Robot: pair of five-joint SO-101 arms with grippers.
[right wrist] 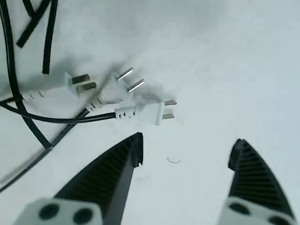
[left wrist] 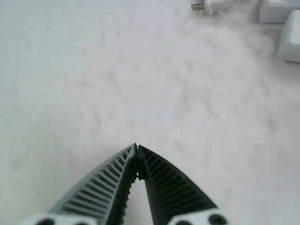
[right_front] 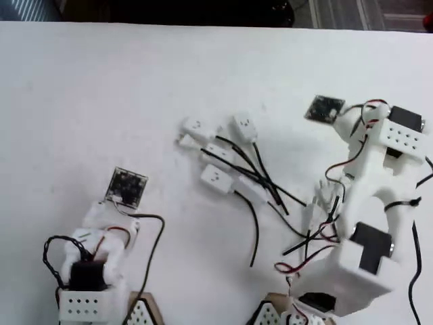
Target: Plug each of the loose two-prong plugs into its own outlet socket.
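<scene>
Three white two-prong plugs on black cords lie together on the white table: one (right wrist: 149, 111) nearest my right gripper (right wrist: 187, 143), a second (right wrist: 118, 85) and a third (right wrist: 77, 84) beyond it. My right gripper hangs open just short of them, holding nothing. In the high view this group of plugs (right_front: 318, 203) lies beside the right arm (right_front: 379, 156). Several white outlet sockets (right_front: 216, 177) lie at the table's middle. My left gripper (left wrist: 137, 150) is shut on nothing over bare table, with a plug (left wrist: 206, 5) and sockets (left wrist: 290, 37) far ahead.
Black cords (right_front: 260, 179) cross between the sockets and the right arm. The left arm (right_front: 95, 257) stays at the front left edge. Open table stretches to the left and back of the sockets.
</scene>
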